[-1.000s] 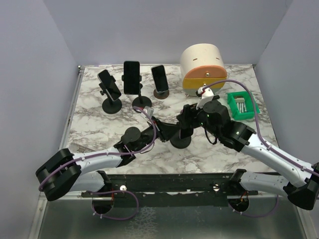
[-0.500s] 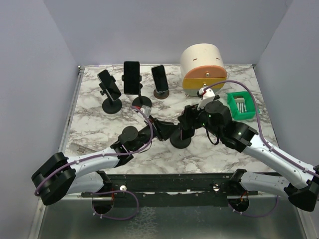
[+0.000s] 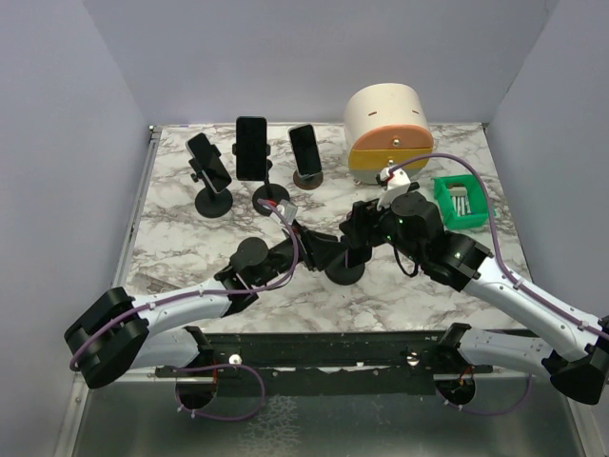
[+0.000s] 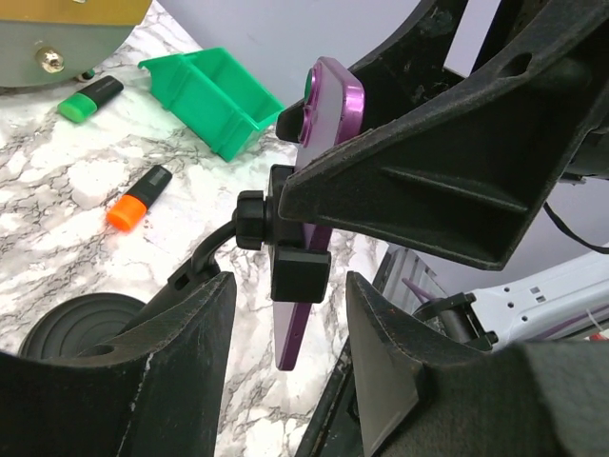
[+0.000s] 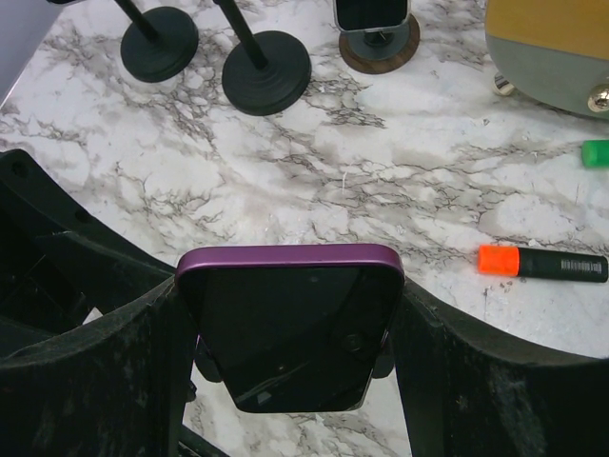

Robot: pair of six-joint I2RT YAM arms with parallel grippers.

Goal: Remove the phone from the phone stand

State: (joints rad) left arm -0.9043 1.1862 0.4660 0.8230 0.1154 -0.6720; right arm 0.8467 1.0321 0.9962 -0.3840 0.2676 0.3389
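Observation:
The purple phone (image 5: 290, 324) stands in a black phone stand (image 3: 344, 271) at the table's middle. My right gripper (image 5: 290, 305) is shut on the phone, one finger (image 5: 124, 352) on each long side, near its top. In the left wrist view the phone (image 4: 335, 100) is edge-on, held by the stand's clamp (image 4: 301, 276) above the round base (image 4: 81, 328). My left gripper (image 4: 285, 290) is open, its fingers on either side of the clamp and the phone's lower end, with gaps showing. In the top view both grippers (image 3: 366, 227) (image 3: 328, 249) meet over the stand and hide the phone.
Three other phones on stands (image 3: 209, 162) (image 3: 251, 148) (image 3: 304, 148) stand at the back. A cream and orange cylinder (image 3: 385, 133) and a green bin (image 3: 461, 200) are at the back right. An orange marker (image 5: 542, 264) and a green marker (image 5: 595, 152) lie near them.
My left arm drew back slightly and then came forward again to the stand. My right gripper has stayed on the phone.

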